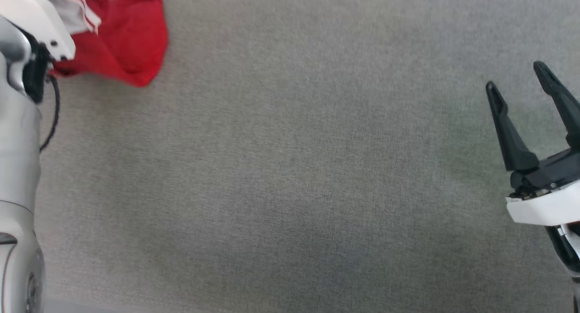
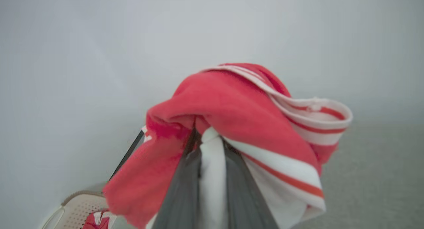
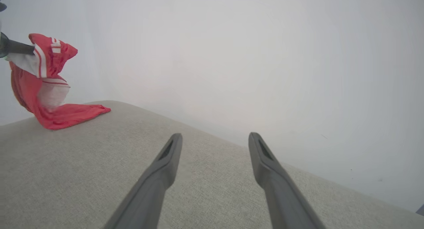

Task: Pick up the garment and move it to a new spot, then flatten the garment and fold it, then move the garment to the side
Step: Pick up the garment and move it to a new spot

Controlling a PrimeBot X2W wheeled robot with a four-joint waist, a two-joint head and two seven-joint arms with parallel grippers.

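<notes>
Here's the grab: my left gripper (image 2: 210,139) is pinched down narrow on the garment (image 2: 232,109). White sleeve cloth is wedged between my two left fingers (image 2: 182,182), and the red body and striped trim flop over the tips. I've got a bunched handful, not a clean edge, so the shirt hangs as a lump rather than a sheet.

The garment sits at the far left corner of the grey surface (image 1: 290,168). Its top is raised above that surface in my grip, while its lower red part trails down and lies on the cloth. I'd say it isn't fully clear, and the hem would drag if I carried it across now, so more height looks like the sensible call.

My right gripper (image 1: 516,79) hangs over the right side of the grey surface, well apart from the shirt, fingers spread wide with nothing between them. That makes sense to me: it's out of the carry path and ready to take a corner once flattening starts.

The middle of the surface looks like the obvious landing spot. The thin fabric could slip from a pinch this bunched.
</notes>
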